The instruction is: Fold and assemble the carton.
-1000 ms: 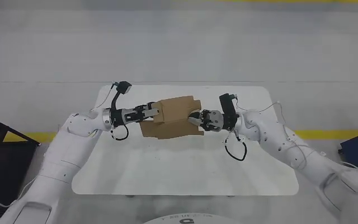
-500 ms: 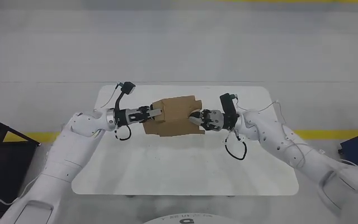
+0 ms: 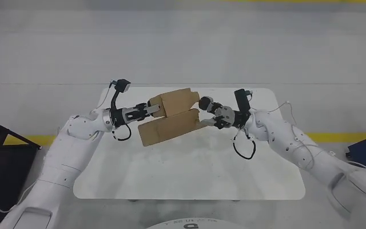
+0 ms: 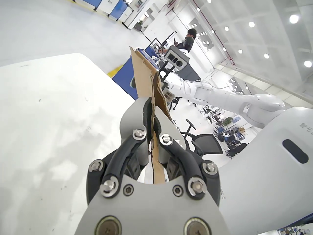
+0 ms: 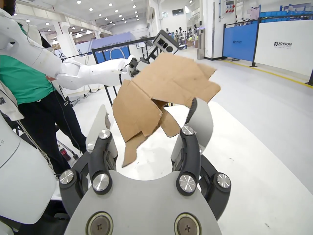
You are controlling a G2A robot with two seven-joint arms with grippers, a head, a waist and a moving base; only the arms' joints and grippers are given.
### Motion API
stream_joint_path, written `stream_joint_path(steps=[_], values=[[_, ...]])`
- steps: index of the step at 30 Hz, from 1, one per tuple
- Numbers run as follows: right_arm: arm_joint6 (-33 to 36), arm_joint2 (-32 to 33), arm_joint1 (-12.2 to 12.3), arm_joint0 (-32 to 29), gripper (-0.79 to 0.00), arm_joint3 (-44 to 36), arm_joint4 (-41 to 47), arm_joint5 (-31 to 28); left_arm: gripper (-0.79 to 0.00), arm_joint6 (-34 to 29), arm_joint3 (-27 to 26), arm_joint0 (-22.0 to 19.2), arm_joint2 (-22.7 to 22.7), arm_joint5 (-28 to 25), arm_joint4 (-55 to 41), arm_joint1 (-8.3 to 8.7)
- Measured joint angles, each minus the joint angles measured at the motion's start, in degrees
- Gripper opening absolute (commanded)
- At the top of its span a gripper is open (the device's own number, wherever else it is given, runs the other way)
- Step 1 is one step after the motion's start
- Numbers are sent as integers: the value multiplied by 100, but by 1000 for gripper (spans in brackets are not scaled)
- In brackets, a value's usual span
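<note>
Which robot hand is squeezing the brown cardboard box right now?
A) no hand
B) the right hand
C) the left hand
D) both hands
C: the left hand is shut on an edge of the flattened brown cardboard carton, while the right hand is wide open at the other end.

You can make out a logo followed by one short word in dark capitals on the white wall panel [image 5: 285,50] across the hall; the same mark stands in dark print on the blue panel [image 5: 240,41] just beside it; the finer line beneath is too small to read.
</note>
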Motion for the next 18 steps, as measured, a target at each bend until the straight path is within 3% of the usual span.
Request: stream_joint_path(steps=[1, 7, 18], values=[[-76, 45, 22, -6, -185, -10, -31, 0, -785, 5, 16, 3, 16, 19, 37, -2], [-38, 325, 85, -29, -228, -199, -230, 10, -785, -14, 34, -13, 237, 83, 189, -49], [1421, 520, -130, 61, -249, -518, 196, 219, -785, 681, -121, 18, 230, -69, 1230, -64]])
